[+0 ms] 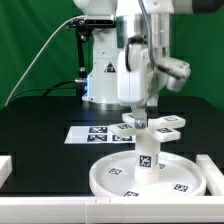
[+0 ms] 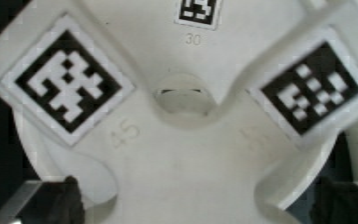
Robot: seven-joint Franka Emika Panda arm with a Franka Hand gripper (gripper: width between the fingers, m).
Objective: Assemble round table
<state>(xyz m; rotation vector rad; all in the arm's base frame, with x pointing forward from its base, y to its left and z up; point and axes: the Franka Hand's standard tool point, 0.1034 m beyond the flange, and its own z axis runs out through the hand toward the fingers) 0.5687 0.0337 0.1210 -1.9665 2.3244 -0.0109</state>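
Observation:
The large round rimmed disc [image 1: 105, 178] lies flat on the black table. The short cylindrical post [image 1: 147, 156] stands upright at its middle. The cross-shaped piece [image 1: 153, 124] sits on top of the post, its tagged arms spread out. My gripper [image 1: 139, 112] hangs straight down over it. In the wrist view the cross-shaped piece [image 2: 185, 140] fills the frame, with rounded notches between its arms. My gripper [image 2: 194, 205] is open. Its dark fingers [image 2: 55, 202] stand either side of the middle of the cross, with small gaps.
The marker board [image 1: 88, 133] lies on the table behind the disc. White edge rails run along the exterior view's left [image 1: 5, 165], right [image 1: 214, 168] and front [image 1: 60, 208]. A green curtain hangs behind the arm's base.

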